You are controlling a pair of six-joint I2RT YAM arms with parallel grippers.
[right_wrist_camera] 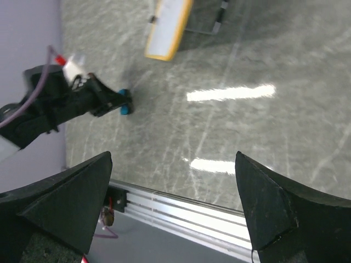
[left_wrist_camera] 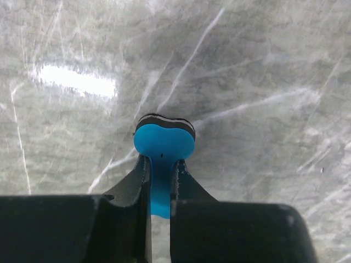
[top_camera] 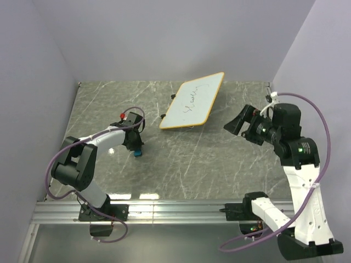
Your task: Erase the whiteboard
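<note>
The blue eraser [left_wrist_camera: 164,141] is being clamped at its waist by the left gripper [left_wrist_camera: 160,167], the right gripper [top_camera: 239,121] is being held wide open and empty, and a level lift is being called for toward the scribbled whiteboard [top_camera: 193,101] at far centre.

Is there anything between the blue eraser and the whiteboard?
No. In the top view, only bare grey table lies between the blue eraser, pinched in the left gripper, and the whiteboard.
</note>
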